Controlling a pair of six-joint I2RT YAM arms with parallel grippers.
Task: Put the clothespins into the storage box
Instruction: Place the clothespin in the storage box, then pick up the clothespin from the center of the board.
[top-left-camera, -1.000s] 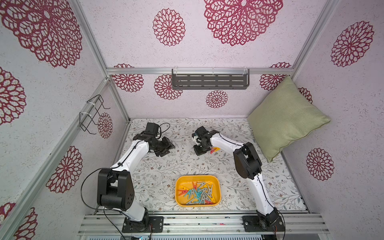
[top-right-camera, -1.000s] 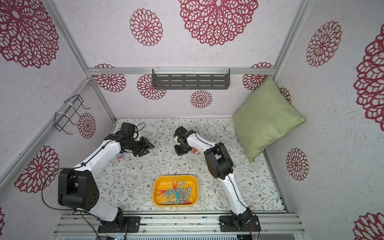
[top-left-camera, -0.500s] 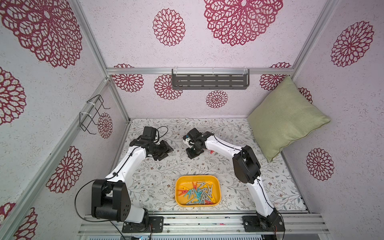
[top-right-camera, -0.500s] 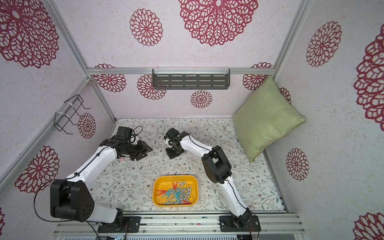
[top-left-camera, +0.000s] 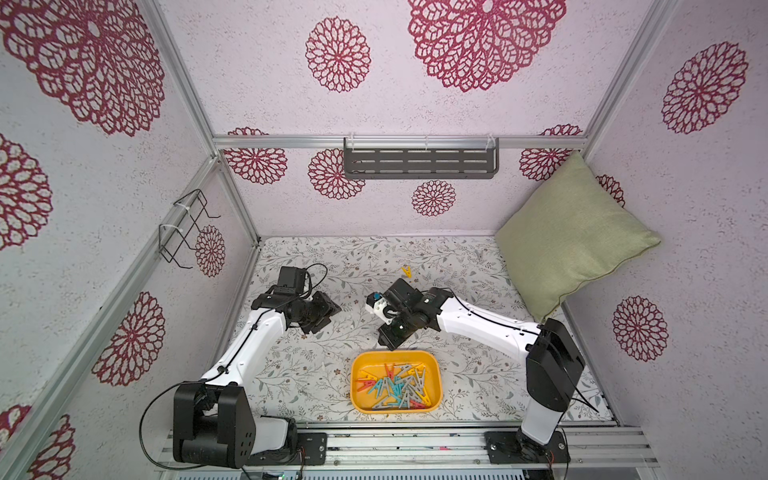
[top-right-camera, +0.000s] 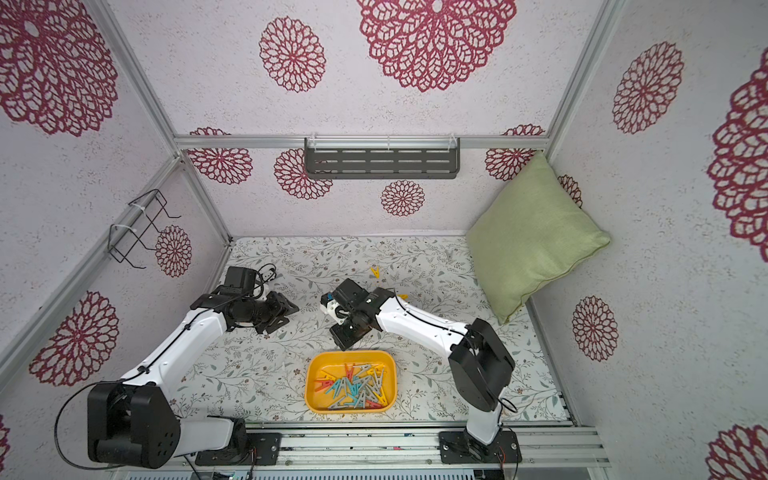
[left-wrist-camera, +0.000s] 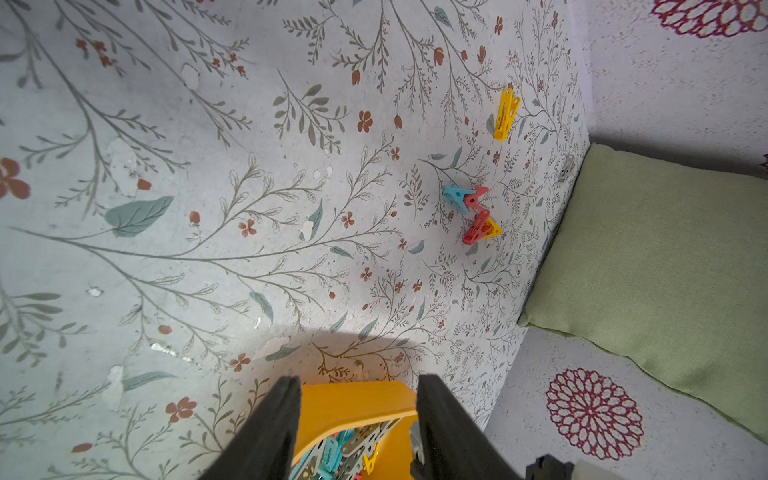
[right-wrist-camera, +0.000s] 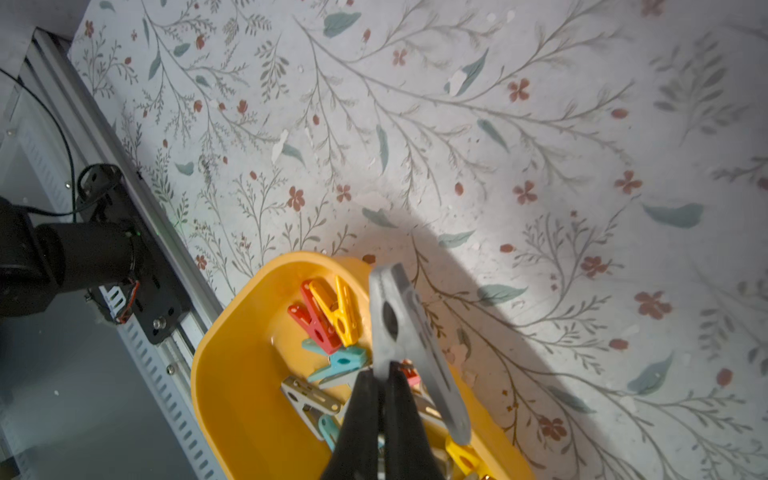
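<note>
Right gripper (right-wrist-camera: 384, 376) was clamped on a grey A-shaped plastic clothespin (right-wrist-camera: 409, 332), poised at the far rim of the shallow yellow-orange plastic storage box (top-left-camera: 395, 353). Heaped clothespins (top-left-camera: 395, 388) in red, yellow, teal and grey lay inside. A loose peg cluster (left-wrist-camera: 471, 210) and a single yellow peg (top-left-camera: 407, 272) lay beyond on the floral-printed tabletop (top-left-camera: 307, 374), near a green cushion (top-left-camera: 569, 237). Left gripper (left-wrist-camera: 357, 380) hung partly open and empty, its arm stretched forward. The right arm reached inward, wrist bent down.

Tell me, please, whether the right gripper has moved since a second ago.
Yes: the right gripper, holding a clothespin, has come forward toward the box, away from the shelf.
</note>
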